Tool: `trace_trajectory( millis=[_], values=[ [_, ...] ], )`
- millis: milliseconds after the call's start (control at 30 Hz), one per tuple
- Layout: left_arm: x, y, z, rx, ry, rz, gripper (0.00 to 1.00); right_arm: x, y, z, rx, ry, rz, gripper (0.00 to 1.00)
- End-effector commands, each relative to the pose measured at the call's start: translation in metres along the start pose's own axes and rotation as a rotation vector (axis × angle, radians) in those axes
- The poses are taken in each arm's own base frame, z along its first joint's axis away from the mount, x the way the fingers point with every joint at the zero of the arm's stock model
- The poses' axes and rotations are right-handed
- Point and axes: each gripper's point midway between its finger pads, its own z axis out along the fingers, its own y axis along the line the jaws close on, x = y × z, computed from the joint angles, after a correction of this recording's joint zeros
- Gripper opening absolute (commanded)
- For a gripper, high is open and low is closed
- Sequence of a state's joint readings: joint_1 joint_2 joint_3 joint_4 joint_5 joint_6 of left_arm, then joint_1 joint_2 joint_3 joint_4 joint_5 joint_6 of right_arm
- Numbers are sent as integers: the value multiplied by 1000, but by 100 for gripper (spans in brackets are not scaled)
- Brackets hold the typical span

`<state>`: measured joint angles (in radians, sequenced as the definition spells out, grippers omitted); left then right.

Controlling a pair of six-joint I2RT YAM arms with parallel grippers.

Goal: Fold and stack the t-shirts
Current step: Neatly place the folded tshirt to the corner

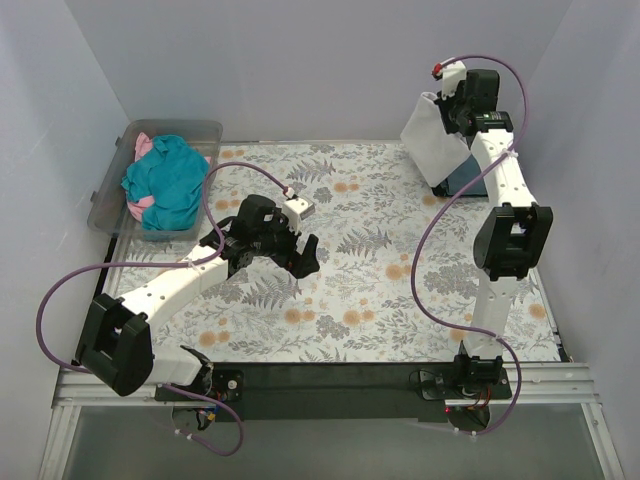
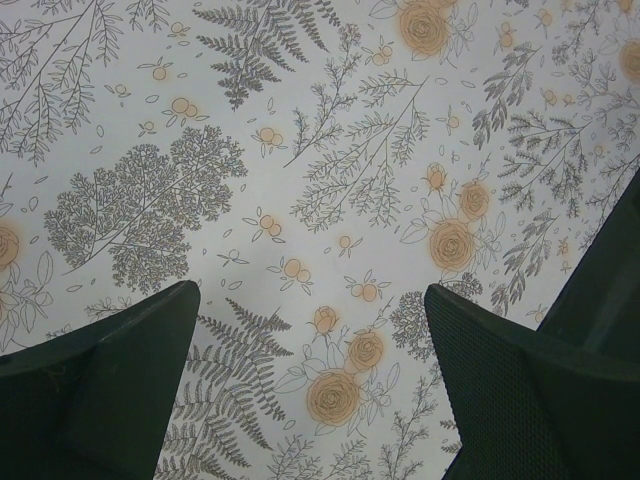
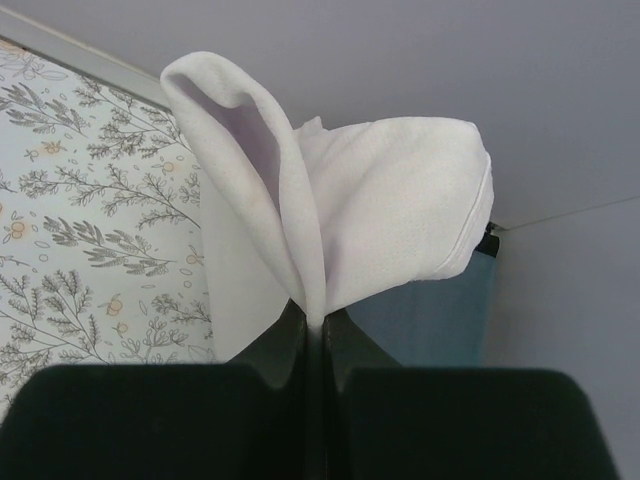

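Observation:
My right gripper (image 1: 447, 112) is shut on the folded white t-shirt (image 1: 430, 145) and holds it up at the far right corner; in the right wrist view the white cloth (image 3: 380, 220) is pinched between the jaws (image 3: 315, 325). The dark slate-blue t-shirt (image 1: 468, 178) lies under it on the table, and shows behind the white one in the right wrist view (image 3: 440, 315). My left gripper (image 1: 300, 255) is open and empty, low over the middle of the table (image 2: 310, 300). A bright teal t-shirt (image 1: 165, 180) and a pink one (image 1: 143, 147) lie in the bin.
A clear plastic bin (image 1: 205, 131) stands at the far left corner. The floral table cover (image 1: 370, 280) spans the table. Grey walls close in on the left, back and right.

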<state>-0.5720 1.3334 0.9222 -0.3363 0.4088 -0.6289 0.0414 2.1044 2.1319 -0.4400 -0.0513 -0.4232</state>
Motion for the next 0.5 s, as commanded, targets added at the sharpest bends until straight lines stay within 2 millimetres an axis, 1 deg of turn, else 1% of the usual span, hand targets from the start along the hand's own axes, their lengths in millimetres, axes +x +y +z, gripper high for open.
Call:
trace_trajectory(
  millis=[0,100,200,233,300,467],
  values=[
    [-1,-4,-4,20,-14,13,96,-39,-27,-29,63,-93,-18,1],
    [-1,-5,-4,21,-12,12,96,-33,-33,-29,70,-80,-6,1],
    [1,-6,-3,28,-5,2,96,-33,-31,-28,58,-74,-9,1],
    [1,-6,-2,30,-5,-1,96,-24,-48,-31,84,-64,3,1],
    [2,-7,-2,35,0,-7,96,-21,-50,-30,81,-59,6,1],
    [3,-7,0,39,11,-11,97,-16,-67,-29,99,-59,14,1]
  ],
)
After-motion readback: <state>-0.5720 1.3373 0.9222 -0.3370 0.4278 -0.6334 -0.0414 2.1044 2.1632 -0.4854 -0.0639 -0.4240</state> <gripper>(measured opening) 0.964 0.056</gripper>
